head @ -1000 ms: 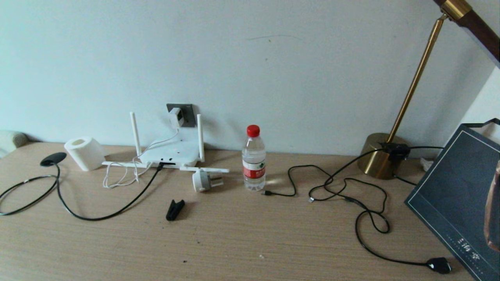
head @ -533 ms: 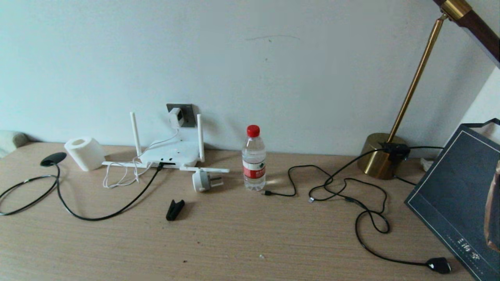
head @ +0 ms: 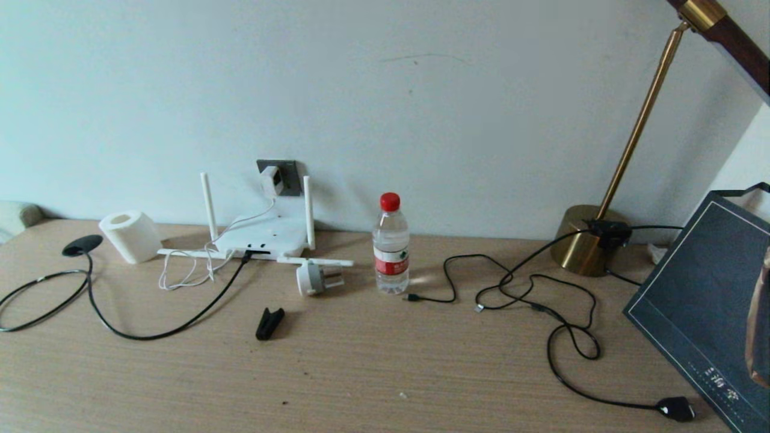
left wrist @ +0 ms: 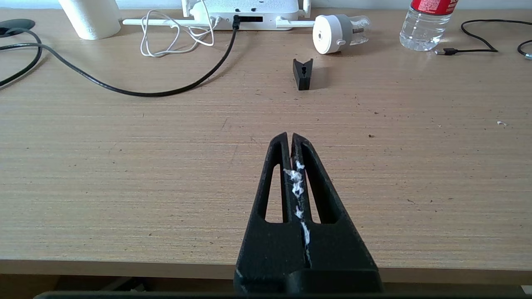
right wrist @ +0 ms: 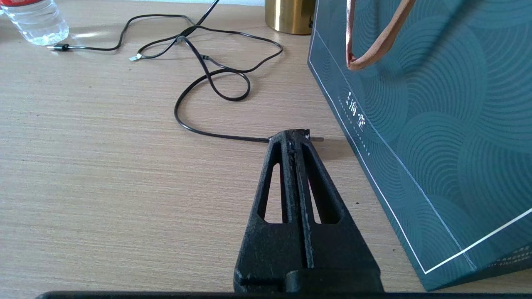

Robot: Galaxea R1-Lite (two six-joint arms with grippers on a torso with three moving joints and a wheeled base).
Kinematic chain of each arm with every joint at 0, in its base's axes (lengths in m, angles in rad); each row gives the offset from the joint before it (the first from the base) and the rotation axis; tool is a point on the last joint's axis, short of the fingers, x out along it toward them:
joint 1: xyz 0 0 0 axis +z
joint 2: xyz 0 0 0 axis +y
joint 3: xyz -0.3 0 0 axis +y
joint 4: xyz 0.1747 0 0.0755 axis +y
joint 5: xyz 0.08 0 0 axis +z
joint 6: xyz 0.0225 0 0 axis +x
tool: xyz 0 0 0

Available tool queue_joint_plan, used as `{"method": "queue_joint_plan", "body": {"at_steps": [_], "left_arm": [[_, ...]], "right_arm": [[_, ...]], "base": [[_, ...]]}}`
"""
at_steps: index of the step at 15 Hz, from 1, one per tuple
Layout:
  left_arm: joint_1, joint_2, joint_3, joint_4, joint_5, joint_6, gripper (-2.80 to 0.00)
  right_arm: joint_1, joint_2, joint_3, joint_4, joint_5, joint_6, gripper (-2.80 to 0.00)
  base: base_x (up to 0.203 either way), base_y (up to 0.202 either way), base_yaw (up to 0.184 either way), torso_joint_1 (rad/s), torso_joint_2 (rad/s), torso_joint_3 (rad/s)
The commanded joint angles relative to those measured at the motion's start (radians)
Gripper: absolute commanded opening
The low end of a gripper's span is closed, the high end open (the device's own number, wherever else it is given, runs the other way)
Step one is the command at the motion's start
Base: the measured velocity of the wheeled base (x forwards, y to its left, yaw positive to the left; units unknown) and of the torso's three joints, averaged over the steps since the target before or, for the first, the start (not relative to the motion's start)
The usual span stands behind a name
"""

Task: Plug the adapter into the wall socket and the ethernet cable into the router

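The white cube adapter (head: 271,180) sits in the dark grey wall socket (head: 290,174), and its thin white cord (head: 192,270) runs down to the router (head: 264,236). The black ethernet cable (head: 204,310) ends in the router's front port (left wrist: 236,18) and loops away to the left. Neither gripper shows in the head view. My left gripper (left wrist: 289,135) hovers shut over bare table near the front edge, with white shreds stuck between its fingers. My right gripper (right wrist: 296,133) is shut and empty, beside the teal bag.
Around the router stand a paper roll (head: 127,236), a round grey-white plug (head: 313,278), a black clip (head: 269,323) and a water bottle (head: 391,246). Thin black cords (head: 541,294) sprawl at right, near a brass lamp base (head: 580,243) and a dark teal bag (head: 710,300).
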Motion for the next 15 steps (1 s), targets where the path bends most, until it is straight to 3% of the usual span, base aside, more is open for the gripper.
{"method": "queue_joint_plan", "body": {"at_steps": [1, 15], "left_arm": [[0.000, 0.003, 0.000, 0.000, 0.000, 0.000, -2.80], [0.000, 0.003, 0.000, 0.000, 0.000, 0.000, -2.80]], "right_arm": [[0.000, 0.002, 0.000, 0.000, 0.000, 0.000, -2.80], [0.000, 0.002, 0.017, -0.049, -0.002, 0.004, -2.80]], "base": [[0.000, 0.000, 0.000, 0.000, 0.00, 0.000], [0.000, 0.000, 0.000, 0.000, 0.00, 0.000]]}}
